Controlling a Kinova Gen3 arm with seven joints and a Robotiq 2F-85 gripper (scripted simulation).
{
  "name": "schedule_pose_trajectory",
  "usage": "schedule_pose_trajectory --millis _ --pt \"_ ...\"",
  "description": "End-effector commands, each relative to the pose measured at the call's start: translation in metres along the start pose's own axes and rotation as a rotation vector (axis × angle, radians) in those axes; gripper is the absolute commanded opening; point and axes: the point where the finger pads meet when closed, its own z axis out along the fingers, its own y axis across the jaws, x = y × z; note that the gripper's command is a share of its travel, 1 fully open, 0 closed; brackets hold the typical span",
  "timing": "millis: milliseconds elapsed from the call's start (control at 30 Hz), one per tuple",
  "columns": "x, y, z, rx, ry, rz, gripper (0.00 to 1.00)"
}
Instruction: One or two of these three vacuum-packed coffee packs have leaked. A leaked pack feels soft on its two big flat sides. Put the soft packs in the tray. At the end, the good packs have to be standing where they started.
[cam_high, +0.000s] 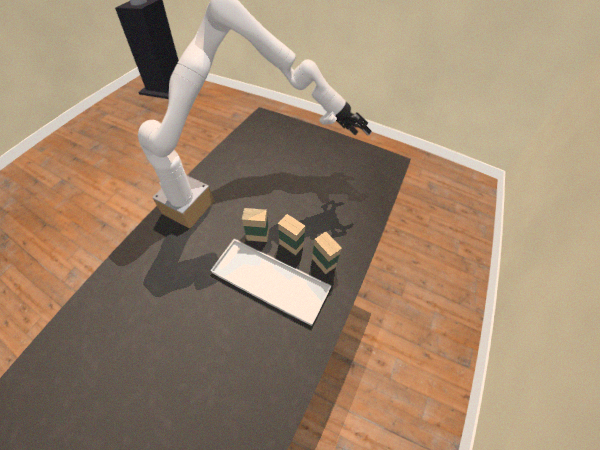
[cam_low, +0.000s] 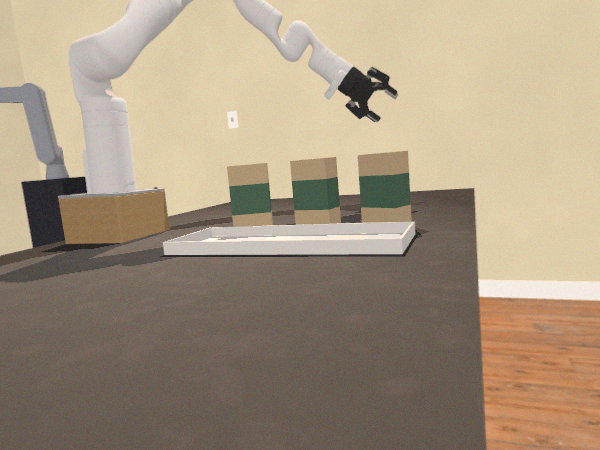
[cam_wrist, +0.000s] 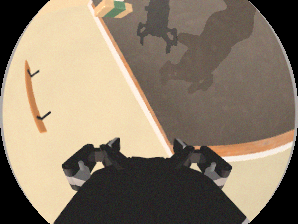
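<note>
Tool (cam_low: 372, 101) is held high, fingers spread wide and nothing between them, well above and beyond the three coffee packs, out toward the counter's (cam_high: 150, 360) far edge. All three packs (cam_low: 250, 195) (cam_low: 315, 191) (cam_low: 384, 186) are standing upright in a row just behind the tray (cam_low: 290, 246), and the pack at the row's end (cam_high: 326, 252), toward the counter's long side edge, is judged nearest the tool. Each pack's long axis is vertical, so a descent toward the row is needed, with the fingers brought against the two big flat sides.
</note>
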Motion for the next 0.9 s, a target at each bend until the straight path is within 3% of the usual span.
schedule_pose_trajectory --millis 0,167,200,267,367,467,500,633,667,800,867 --pt "0.052 -0.049 0.009 0.012 0.102 0.083 1.0" --pt "0.13 -0.078 0.007 -0.006 0.242 0.175 1.0" --pt "0.138 -0.086 0.008 -0.006 0.242 0.175 1.0" --pt "0.174 -0.093 0.001 -0.021 0.313 0.224 1.0" --pt "0.18 -0.098 0.001 -0.021 0.313 0.224 1.0" --pt "0.242 -0.11 -0.016 -0.054 0.416 0.298 1.0" --pt "0.242 -0.11 -0.016 -0.054 0.416 0.298 1.0" --pt "0.312 -0.112 -0.049 -0.114 0.538 0.395 1.0" --pt "0.314 -0.113 -0.05 -0.114 0.538 0.395 1.0" --pt "0.37 -0.106 -0.089 -0.183 0.634 0.483 1.0" --pt "0.381 -0.103 -0.1 -0.201 0.654 0.503 1.0"
